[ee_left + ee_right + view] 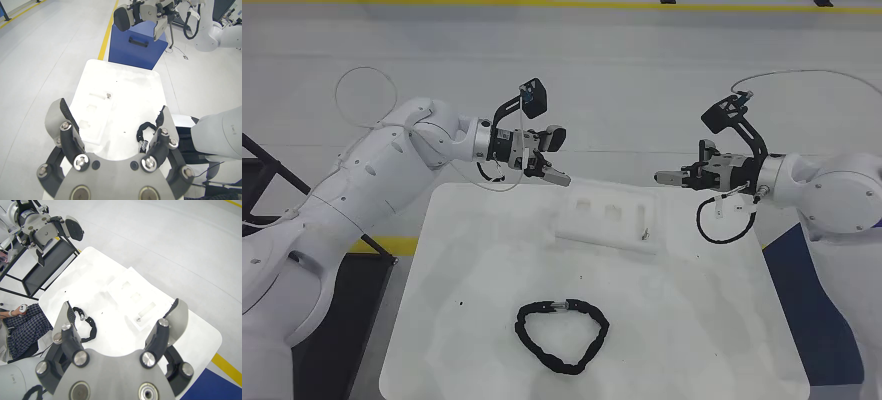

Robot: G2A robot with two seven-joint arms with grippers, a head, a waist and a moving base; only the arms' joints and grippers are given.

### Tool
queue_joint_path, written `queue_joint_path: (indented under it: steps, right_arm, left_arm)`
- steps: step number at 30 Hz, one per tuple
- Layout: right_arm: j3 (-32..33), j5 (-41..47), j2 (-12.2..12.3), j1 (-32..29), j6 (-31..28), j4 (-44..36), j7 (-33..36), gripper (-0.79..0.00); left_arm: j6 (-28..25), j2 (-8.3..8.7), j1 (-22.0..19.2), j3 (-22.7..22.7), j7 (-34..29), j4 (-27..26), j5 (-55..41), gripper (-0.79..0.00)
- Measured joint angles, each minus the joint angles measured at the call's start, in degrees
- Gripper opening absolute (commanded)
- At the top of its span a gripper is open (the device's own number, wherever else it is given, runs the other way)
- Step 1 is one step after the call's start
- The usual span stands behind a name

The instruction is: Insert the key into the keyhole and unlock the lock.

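Right gripper (659, 178), spread wide, high above the table

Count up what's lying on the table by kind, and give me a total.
chain lock: 1
key: 1
foam tray: 1
Total: 3

1. Pale grey, glossy floor (642, 80) on every side, evenly lit, with soft glare.
2. White tabletop (702, 340) with rounded corners, set on that floor.
3. Yellow floor stripe (105, 34) showing past the tabletop's left and right edges; a second yellow line (542, 4) well beyond the far edge.
4. Blue cabinet (132, 55) with a black handle, just beside the tabletop's right edge.
5. Black metal-frame rack (47, 262) with a dark shelf, by the tabletop's left edge.
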Motion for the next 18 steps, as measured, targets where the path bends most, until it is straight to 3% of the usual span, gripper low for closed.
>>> queue_joint_path:
  steps: [12, 18]
  right_arm:
    - [0.0, -0.1, 0.0, -0.2, 0.1, 0.1, -0.2, 0.0]
    - [-0.1, -2.7, 0.3, -3.5, 1.4, 2.4, -1.9, 0.0]
  left_arm:
    - [0.0, 0.0, 0.0, 0.0, 0.0, 0.0, 0.0, 0.0]
    - [0.0, 0.0, 0.0, 0.0, 0.0, 0.0, 0.0, 0.0]
